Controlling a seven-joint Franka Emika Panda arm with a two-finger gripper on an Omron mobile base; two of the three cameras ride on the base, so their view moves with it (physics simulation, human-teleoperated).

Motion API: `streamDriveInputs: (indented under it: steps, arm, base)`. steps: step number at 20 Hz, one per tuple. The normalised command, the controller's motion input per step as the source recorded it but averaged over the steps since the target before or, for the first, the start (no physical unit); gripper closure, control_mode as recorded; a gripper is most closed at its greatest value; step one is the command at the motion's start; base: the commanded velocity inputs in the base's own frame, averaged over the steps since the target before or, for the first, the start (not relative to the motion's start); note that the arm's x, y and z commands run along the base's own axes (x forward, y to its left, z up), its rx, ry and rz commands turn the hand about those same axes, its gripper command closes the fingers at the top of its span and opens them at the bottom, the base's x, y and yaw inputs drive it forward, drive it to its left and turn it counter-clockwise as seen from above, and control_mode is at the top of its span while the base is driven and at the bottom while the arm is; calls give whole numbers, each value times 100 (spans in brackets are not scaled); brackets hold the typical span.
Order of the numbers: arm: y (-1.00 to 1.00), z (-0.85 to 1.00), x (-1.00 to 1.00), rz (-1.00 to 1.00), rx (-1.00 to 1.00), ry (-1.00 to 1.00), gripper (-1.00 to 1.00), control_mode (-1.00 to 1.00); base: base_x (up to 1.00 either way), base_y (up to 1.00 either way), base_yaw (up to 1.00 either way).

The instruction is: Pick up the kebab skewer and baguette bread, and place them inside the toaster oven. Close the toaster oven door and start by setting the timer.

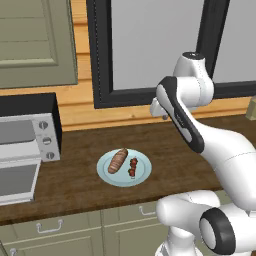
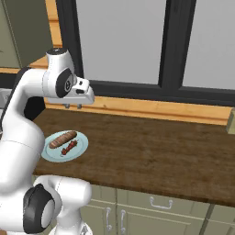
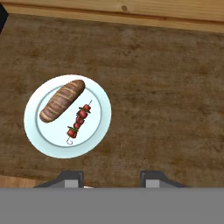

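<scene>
Left base view: dark wood counter (image 1: 170, 145), window (image 1: 150, 45) behind, cabinets (image 1: 55, 232) below.

Bare counter (image 3: 166, 96) all round plate (image 3: 35, 131); toaster oven door (image 1: 17, 182) open, well left.

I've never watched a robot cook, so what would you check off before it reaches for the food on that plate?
1. Kebab skewer lies free on the plate: ok.
2. Baguette bread lies beside the skewer, apart from it: ok.
3. Toaster oven door is down and open: ok.
4. Gripper hangs high above the counter, holding nothing: ok.
5. Jaws open for a grasp: ok.
</scene>
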Motion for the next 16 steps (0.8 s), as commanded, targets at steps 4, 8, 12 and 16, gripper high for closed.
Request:
streamDriveInputs:
  steps: [4, 8, 12, 16]
  arm:
    - [0, 0, 0, 0, 0, 0, -100, 100]
    - [0, 0, 0, 0, 0, 0, -100, 100]
    - [0, 0, 0, 0, 0, 0, -100, 100]
    - [0, 0, 0, 0, 0, 0, -100, 100]
  base:
    - [0, 0, 0]
    - [0, 0, 0]
    - [0, 0, 0]
    - [-19, 1, 0]
